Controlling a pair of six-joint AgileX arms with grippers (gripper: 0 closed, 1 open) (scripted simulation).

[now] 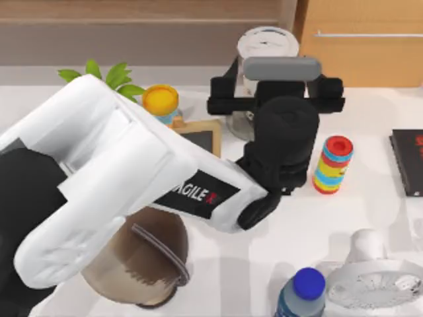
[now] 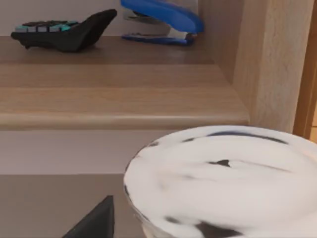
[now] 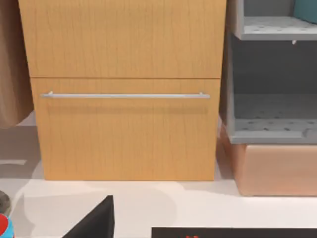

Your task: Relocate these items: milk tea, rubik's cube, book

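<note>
The milk tea (image 1: 266, 41) stands at the back of the table, and from above I see its white round lid. The lid (image 2: 223, 183) sits close up in the left wrist view. My left gripper (image 1: 276, 94) is open, its black jaws spread wide on either side of the cup just below the lid. One of its fingers (image 2: 94, 223) shows beside the cup. A finger (image 3: 94, 223) of my open right gripper hangs over the table's right side, facing the cabinet. The rubik's cube is out of view, and the book lies at the right edge.
A striped cylinder (image 1: 332, 165) stands right of the gripper, with a flat black book (image 1: 406, 162) at the right edge. A blue-capped bottle (image 1: 303, 294) and a white perforated object (image 1: 377, 284) sit in front. A slate (image 1: 201, 135), a yellow-topped item (image 1: 160, 99) and a brown pot (image 1: 142, 257) lie left. The wooden cabinet (image 3: 124, 94) stands behind.
</note>
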